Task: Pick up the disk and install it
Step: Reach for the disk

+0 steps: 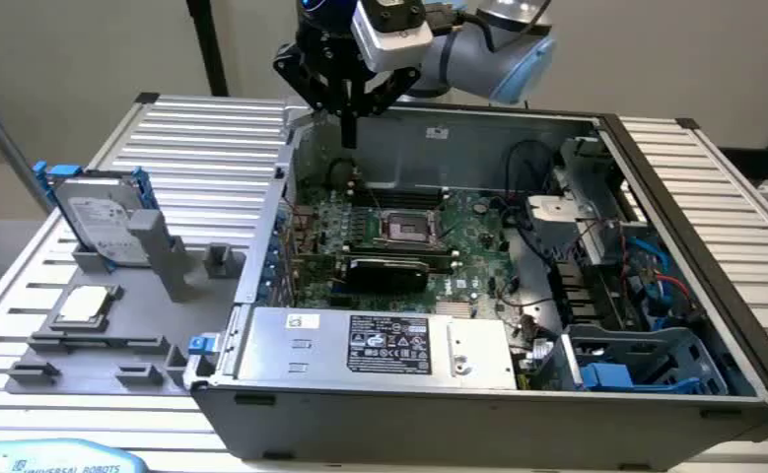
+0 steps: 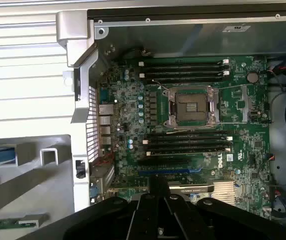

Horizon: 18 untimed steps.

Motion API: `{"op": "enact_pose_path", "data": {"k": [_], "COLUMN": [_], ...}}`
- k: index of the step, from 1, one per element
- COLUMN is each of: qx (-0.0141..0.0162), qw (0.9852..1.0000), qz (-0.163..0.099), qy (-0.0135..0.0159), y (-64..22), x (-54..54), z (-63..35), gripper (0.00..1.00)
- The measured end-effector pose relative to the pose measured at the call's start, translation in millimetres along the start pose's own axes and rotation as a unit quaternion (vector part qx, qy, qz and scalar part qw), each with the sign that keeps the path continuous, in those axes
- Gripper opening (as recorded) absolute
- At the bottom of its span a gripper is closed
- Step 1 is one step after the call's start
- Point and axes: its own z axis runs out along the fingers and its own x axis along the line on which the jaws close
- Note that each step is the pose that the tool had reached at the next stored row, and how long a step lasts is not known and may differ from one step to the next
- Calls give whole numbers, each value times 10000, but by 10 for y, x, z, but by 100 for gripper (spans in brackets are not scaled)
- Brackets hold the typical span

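The disk (image 1: 101, 222), a silver-grey drive with a white label in a blue carrier frame, stands on edge in a grey holder (image 1: 160, 261) at the exterior view's left, outside the computer case. My gripper (image 1: 348, 130) hangs above the case's back left corner, well apart from the disk, pointing down over the motherboard (image 1: 397, 232). Its black fingers are pressed together with nothing between them. In the wrist view the shut gripper (image 2: 158, 182) sits over the motherboard's expansion slots.
The open computer case (image 1: 699, 246) holds an empty CPU socket (image 2: 193, 105), memory sticks, a grey power supply (image 1: 384, 343) and a blue drive bay (image 1: 634, 365). A small silver CPU chip (image 1: 84, 304) lies on the grey fixture. Ribbed metal table (image 1: 199, 138) surrounds the case.
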Motion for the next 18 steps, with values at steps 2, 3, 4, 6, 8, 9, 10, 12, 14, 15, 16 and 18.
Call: {"op": "enact_pose_path", "data": {"k": [2,3,4,6,8,9,10,12,14,15,16,18], "qx": [0,0,0,0,0,0,0,0,0,-1,-1,0], "qw": [10000,10000,10000,10000,10000,10000,10000,10000,10000,10000,10000,10000], "qz": [0,0,0,1,0,0,0,0,0,-1,0,0], "qy": [0,0,0,0,0,0,0,0,0,0,0,0], "y": [0,0,0,0,0,0,0,0,0,0,-1,1], "x": [0,0,0,1,0,0,0,0,1,3,18,95], "z": [0,0,0,0,0,0,0,0,0,1,0,-2], "gripper": [11,11,11,11,11,11,11,11,11,11,11,11]}}
